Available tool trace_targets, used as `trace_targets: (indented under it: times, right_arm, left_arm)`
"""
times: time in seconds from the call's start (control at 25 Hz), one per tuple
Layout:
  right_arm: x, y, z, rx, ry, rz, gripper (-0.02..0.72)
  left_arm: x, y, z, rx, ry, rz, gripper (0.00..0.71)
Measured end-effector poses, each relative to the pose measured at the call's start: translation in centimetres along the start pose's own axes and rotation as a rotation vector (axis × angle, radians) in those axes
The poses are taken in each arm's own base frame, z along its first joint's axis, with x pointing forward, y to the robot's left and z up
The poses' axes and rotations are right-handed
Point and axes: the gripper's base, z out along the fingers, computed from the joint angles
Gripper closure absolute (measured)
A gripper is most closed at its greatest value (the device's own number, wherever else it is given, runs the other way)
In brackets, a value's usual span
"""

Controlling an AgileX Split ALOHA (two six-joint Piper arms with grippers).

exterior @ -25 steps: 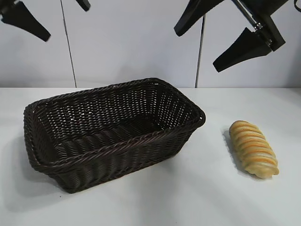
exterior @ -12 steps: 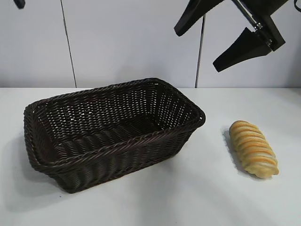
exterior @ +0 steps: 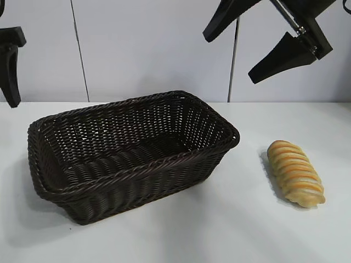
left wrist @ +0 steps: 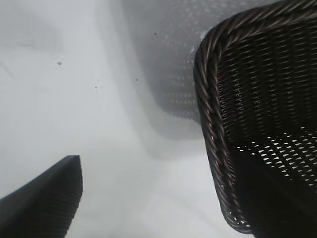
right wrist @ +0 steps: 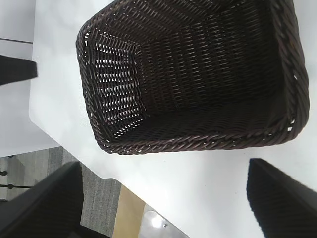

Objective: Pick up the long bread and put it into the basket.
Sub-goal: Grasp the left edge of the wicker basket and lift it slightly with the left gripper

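Note:
The long bread (exterior: 295, 173), a ridged golden loaf, lies on the white table to the right of the basket (exterior: 131, 150), apart from it. The dark woven basket has nothing inside it. My right gripper (exterior: 230, 59) hangs open high above the gap between basket and bread, with nothing between its fingers; its wrist view looks down into the basket (right wrist: 188, 74). My left gripper (left wrist: 158, 198) is open beside the basket's left corner (left wrist: 210, 124), over bare table. One of its fingers (exterior: 10, 76) points down at the exterior view's left edge. Neither wrist view shows the bread.
The white table (exterior: 219, 230) runs on in front of the basket and around the bread. The right wrist view shows the table's edge with floor (right wrist: 99, 198) beyond it. A pale wall stands behind.
My left gripper left the top of the exterior view, then reappeared lower at the left edge with a finger pointing down. Right gripper, basket and bread have not moved.

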Motion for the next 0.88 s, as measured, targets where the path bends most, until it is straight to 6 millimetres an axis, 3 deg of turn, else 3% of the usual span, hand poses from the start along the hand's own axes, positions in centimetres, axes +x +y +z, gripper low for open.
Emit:
trace_targets:
  times: [0.48, 0.68, 0.76, 0.8, 0.88]
  right_arm:
    - [0.0, 0.0, 0.0, 0.000, 0.000, 0.000, 0.081]
    - [0.0, 0.0, 0.0, 0.000, 0.000, 0.000, 0.081]
    - [0.0, 0.0, 0.0, 0.000, 0.000, 0.000, 0.081]
    - [0.0, 0.0, 0.0, 0.000, 0.000, 0.000, 0.081]
    - [0.0, 0.0, 0.0, 0.000, 0.000, 0.000, 0.081]
  left_arm:
    - [-0.2, -0.7, 6.9, 0.003, 0.057, -0.024, 0.107]
    - [-0.5, -0.6, 8.2, 0.011, 0.053, -0.044, 0.115]
    - [-0.6, -0.7, 8.2, 0.015, 0.045, -0.047, 0.217]
    - [-0.6, -0.7, 8.2, 0.015, 0.043, -0.042, 0.378]
    - [-0.7, -0.7, 8.2, 0.024, 0.039, -0.040, 0.564]
